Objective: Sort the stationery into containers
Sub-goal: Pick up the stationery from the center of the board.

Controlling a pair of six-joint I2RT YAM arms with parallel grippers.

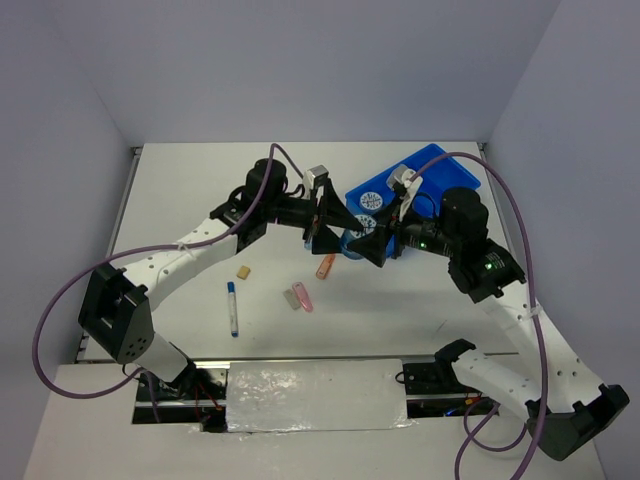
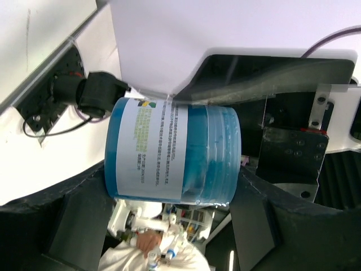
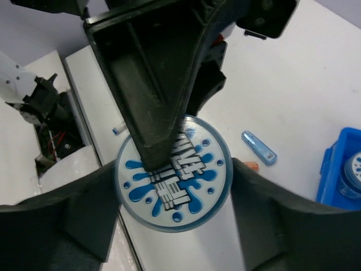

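Now a mid-air handover: left claw [image 1: 335, 230] and right claw [image 1: 372, 238] both look clamped on the round blue box [image 3: 194, 189]. Next, I'd say, left lets go and right carries it to the tray [image 1: 450, 165] at two o'clock.

Box [image 1: 352, 244] between left claw [image 1: 336, 236] and right claw [image 1: 368, 246]; tray [image 1: 452, 170] behind.

The box [image 3: 173, 180] is clear blue. Its round white face bears blue splashes and dots, and its side has a white label with seemingly green and black print. Tray [image 1: 450, 170] bright blue. Pen [image 1: 232, 307], lower left, blue and white. Eraser [image 1: 242, 271] tan. Desk [image 1: 180, 190] white.
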